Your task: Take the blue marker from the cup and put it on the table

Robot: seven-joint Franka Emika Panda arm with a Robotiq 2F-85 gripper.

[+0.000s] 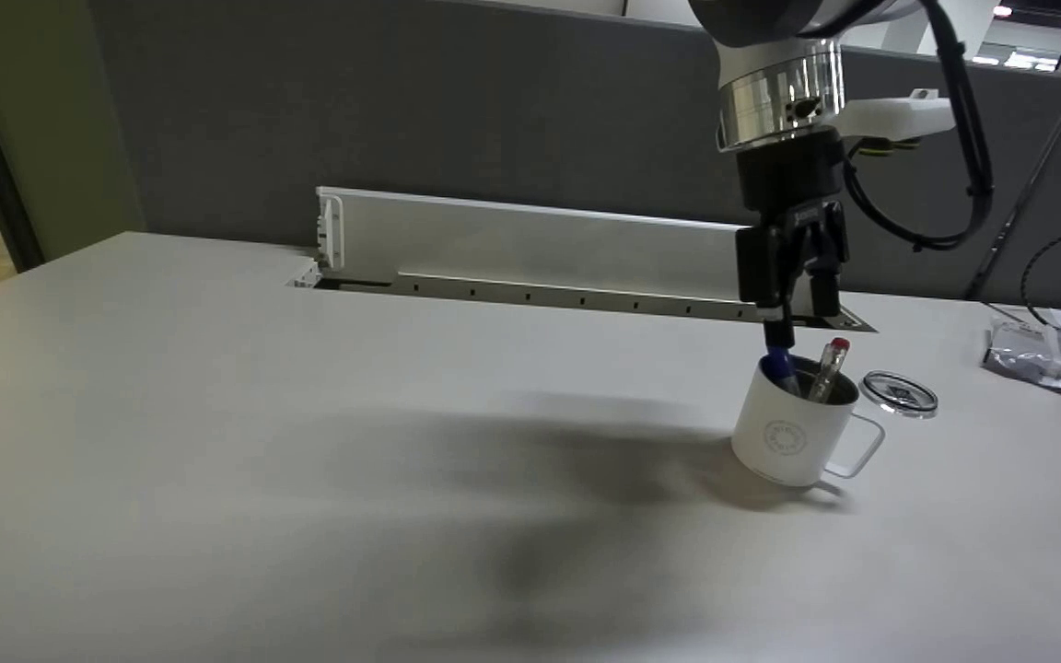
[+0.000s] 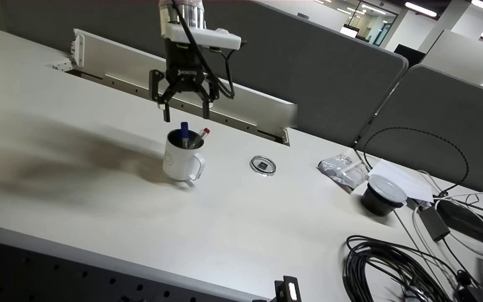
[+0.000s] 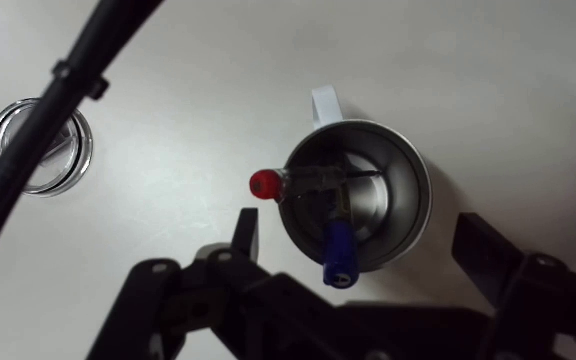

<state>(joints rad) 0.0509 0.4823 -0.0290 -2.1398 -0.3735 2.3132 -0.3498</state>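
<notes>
Jaws, black and spread wide, hang released above a white cup (image 2: 176, 162) standing upright on the light-grey tabletop (image 1: 199, 387). Inside the cup, the blue marker (image 3: 340, 250) leans toward the rim, its blue end poking out above it. Sharing the cup, and crowding the marker, a clear pen (image 3: 308, 181) with a red tip leans out at another angle. A round clear lid (image 2: 263, 165) lies flat near the cup; in the wrist view, a black cable (image 3: 20, 137) hides part of it. A raised white flap (image 1: 530, 241) stands along the tabletop's rear edge, before a grey partition (image 1: 494, 101). Well apart from the cup lie a silver pouch (image 2: 344, 168), a lidded black tub (image 2: 380, 197) and coiled black cables (image 2: 355, 268).
</notes>
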